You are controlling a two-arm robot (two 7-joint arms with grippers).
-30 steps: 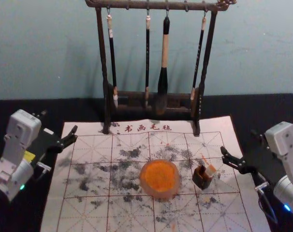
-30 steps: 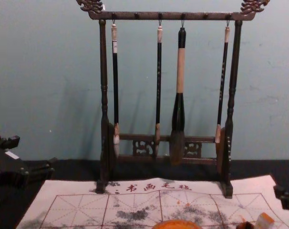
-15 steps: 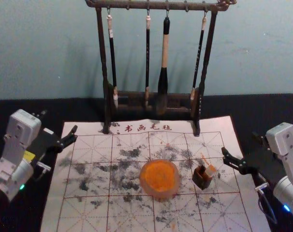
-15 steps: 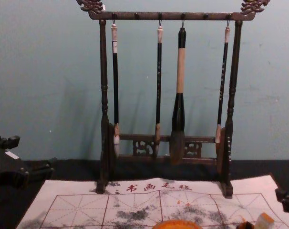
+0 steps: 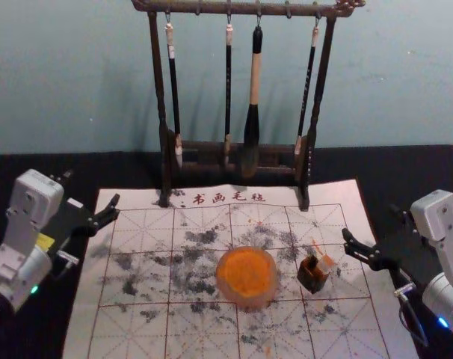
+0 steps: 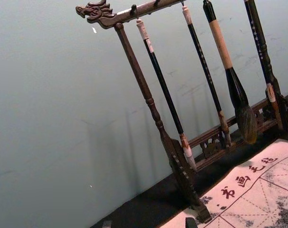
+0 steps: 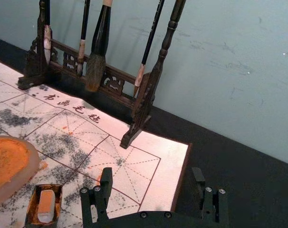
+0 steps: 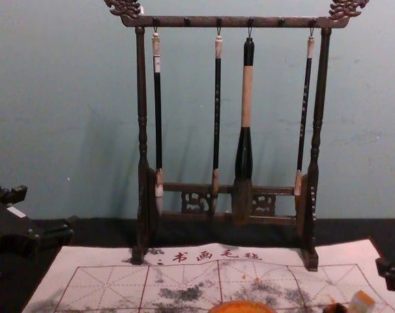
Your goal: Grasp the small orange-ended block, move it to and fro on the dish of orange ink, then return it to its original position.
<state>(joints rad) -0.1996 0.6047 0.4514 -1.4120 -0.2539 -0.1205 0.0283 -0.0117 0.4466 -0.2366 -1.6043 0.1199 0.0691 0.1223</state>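
Observation:
The small block (image 5: 326,263) leans upright in a dark square holder (image 5: 312,278), right of the round dish of orange ink (image 5: 246,275). My right gripper (image 5: 370,221) stands open beyond the holder's right side. In the right wrist view, the right gripper (image 7: 152,192) has its fingers wide apart with nothing between them, and the block (image 7: 46,206) rests inside the holder (image 7: 29,216), near the dish's edge (image 7: 33,164). The left gripper (image 5: 92,188) is parked at the left edge of the mat; its fingertips are apart in the left wrist view (image 6: 148,223).
A white gridded calligraphy mat (image 5: 137,329) with ink smudges lies on the black table (image 5: 421,164). Behind it stands a dark wooden rack (image 5: 161,90) with several hanging brushes, including a thick one (image 5: 253,97). A wall rises behind the rack.
My right gripper has shifted very slightly to the right and down in the chest view. The left arm, block, holder and dish have not visibly moved.

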